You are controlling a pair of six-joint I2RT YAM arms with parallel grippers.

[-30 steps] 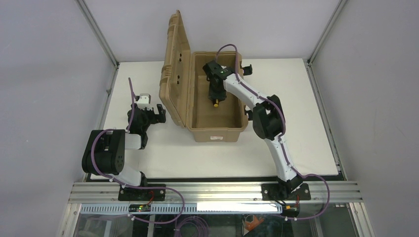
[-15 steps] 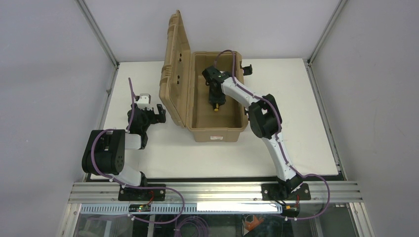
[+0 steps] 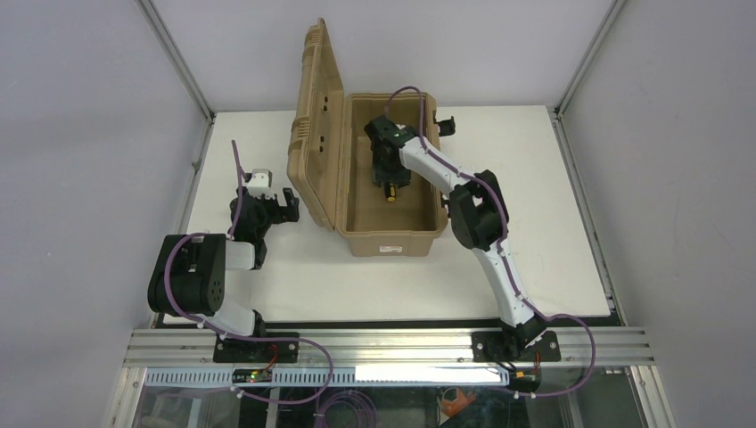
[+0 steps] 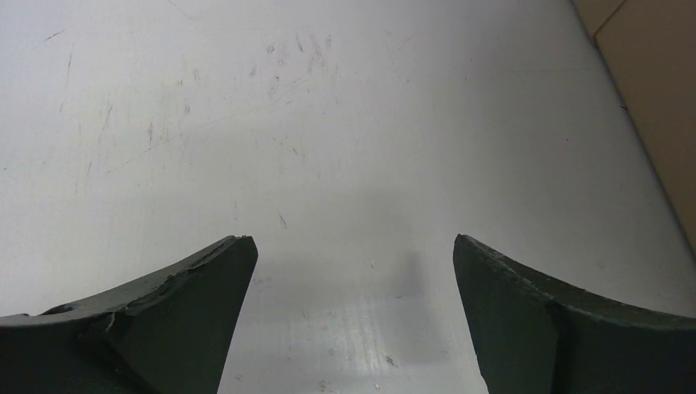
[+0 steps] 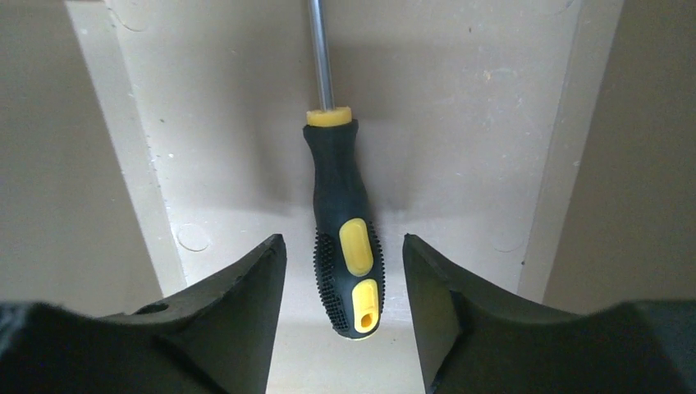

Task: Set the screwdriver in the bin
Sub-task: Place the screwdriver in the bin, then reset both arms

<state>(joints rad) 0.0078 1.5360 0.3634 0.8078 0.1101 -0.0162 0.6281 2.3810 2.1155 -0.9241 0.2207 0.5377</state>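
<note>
Screwdriver [image 5: 338, 189] sits inside the bin [image 3: 392, 241], no longer pinched: the right gripper [image 5: 341, 246], clamped on the handle a second ago, now has its fingers slightly parted, a sliver of gap on each side. Its yellow-capped butt lies nearest the wrist camera and the shaft points straight away, long axis parallel to the bin-floor ridges. Left gripper [image 4: 351, 246] hangs spread wide over the table [image 4: 246, 123]
</note>
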